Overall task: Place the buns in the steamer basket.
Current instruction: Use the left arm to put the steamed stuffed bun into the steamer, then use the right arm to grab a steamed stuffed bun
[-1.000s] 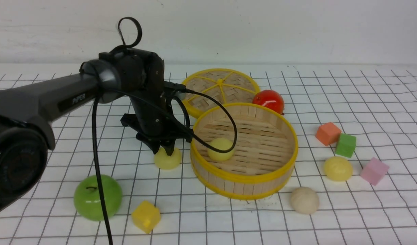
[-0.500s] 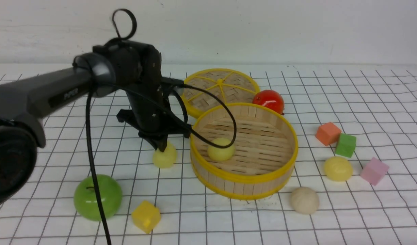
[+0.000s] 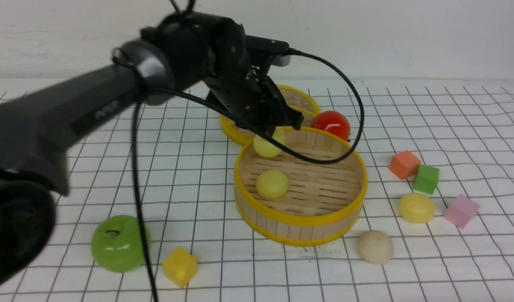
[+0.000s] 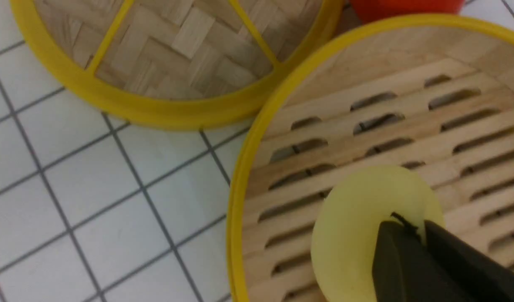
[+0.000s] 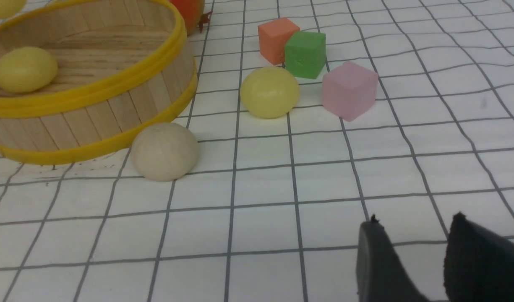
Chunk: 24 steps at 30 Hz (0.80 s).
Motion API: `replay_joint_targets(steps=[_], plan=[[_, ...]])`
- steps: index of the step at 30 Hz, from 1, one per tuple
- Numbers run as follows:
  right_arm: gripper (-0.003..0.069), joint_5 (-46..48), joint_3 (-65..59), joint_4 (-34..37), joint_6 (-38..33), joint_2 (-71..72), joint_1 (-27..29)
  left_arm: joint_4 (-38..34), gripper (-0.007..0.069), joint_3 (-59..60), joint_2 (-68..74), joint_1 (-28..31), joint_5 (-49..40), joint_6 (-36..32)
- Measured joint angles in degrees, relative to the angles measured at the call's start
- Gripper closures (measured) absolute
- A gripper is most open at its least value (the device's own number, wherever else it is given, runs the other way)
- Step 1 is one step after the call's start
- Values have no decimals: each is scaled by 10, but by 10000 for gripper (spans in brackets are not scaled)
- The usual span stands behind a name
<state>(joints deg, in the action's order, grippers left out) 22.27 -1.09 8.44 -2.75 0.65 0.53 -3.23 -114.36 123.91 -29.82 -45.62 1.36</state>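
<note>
My left gripper (image 3: 277,128) is shut on a pale yellow bun (image 3: 266,144) and holds it above the far left part of the steamer basket (image 3: 301,220). In the left wrist view the held bun (image 4: 357,226) hangs over the basket's slatted floor (image 4: 408,126), pinched between the black fingers (image 4: 401,251). A second pale yellow bun (image 3: 272,184) lies inside the basket. A third pale yellow bun (image 3: 416,207) and a beige-white bun (image 3: 375,247) lie on the table right of the basket. My right gripper (image 5: 412,235) is open and empty, low over the table, and does not show in the front view.
A flat woven lid (image 3: 301,100) and a red tomato (image 3: 331,123) lie behind the basket. A green apple (image 3: 117,243) and a yellow cube (image 3: 180,266) are at the front left. Orange (image 3: 404,164), green (image 3: 426,179) and pink (image 3: 461,211) cubes stand right of the basket.
My left gripper has lifted the pale yellow bun off the table left of the basket and carried it up and right over the basket's far left rim.
</note>
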Motion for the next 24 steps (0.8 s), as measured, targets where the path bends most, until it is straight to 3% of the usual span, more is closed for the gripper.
replay_joint_targets(steps=[7,10,14,15,19,21,24], plan=[[418,0,0,0,0,0,0,14,624,-72,90,2,7,0],[418,0,0,0,0,0,0,16,568,-79,107,2,14,0],[418,0,0,0,0,0,0,19,398,-82,108,2,18,0],[418,0,0,0,0,0,0,20,274,-82,101,2,10,0],[418,0,0,0,0,0,0,20,150,-81,58,1,-43,13],[418,0,0,0,0,0,0,21,148,-81,33,0,-68,18],[418,0,0,0,0,0,0,22,327,-81,-43,-3,-143,43]])
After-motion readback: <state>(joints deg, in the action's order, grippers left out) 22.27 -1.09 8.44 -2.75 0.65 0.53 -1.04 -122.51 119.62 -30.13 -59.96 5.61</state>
